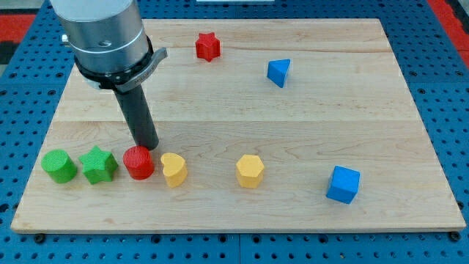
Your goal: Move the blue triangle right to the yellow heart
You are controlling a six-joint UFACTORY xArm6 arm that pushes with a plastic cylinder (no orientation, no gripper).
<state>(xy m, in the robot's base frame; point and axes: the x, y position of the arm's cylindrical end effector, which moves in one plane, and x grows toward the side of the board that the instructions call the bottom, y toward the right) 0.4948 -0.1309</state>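
Blue triangle block [278,72] is sitting near the view's top, right of centre on the pale wooden board [366,117], well apart from the yellow heart block [174,169], which is lying low on the board toward the view's left. I am seeing my tip [147,146] resting at the lower end of the dark rod, just above the red cylinder block [138,162] and seemingly touching its top edge; it is holding nothing, being a bare rod with no jaws to open or close. The red cylinder is sitting just beside the yellow heart, on the heart's left. Further left, a green star block [98,165] and a green cylinder block [59,166] are standing in the same row. A yellow hexagon block [250,171] is lying to the right of the heart, and a blue cube block [343,184] is sitting toward the view's bottom right. A red star block [207,46] is resting near the top, left of the blue triangle.
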